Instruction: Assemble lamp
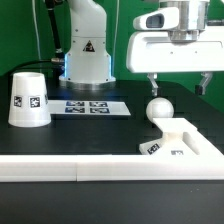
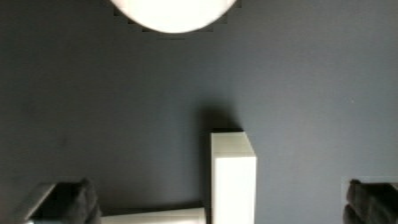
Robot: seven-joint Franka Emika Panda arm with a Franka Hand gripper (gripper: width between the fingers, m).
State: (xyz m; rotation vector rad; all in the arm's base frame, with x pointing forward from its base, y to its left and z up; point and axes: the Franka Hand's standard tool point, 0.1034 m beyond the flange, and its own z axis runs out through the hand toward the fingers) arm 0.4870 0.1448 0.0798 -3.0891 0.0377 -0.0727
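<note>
The cup-like shade (image 1: 30, 100) stands mouth down on the table at the exterior view's left. The flat base (image 1: 186, 138) lies at the right, by the rail. The ball-shaped bulb (image 1: 159, 110) stands well behind the base. In the wrist view the bulb (image 2: 173, 12) sits on dark table, apart from a white edge (image 2: 231, 175). I cannot tell which part that edge belongs to. My gripper (image 1: 177, 82) hangs open and empty above the base and bulb. In the wrist view the gripper (image 2: 217, 205) shows dark fingertips (image 2: 57, 203) wide apart at both sides.
The marker board (image 1: 92, 106) lies flat between the shade and the bulb. The arm's own base (image 1: 88, 55) stands behind it. The long white border rail (image 1: 70, 170) runs along the table's front edge.
</note>
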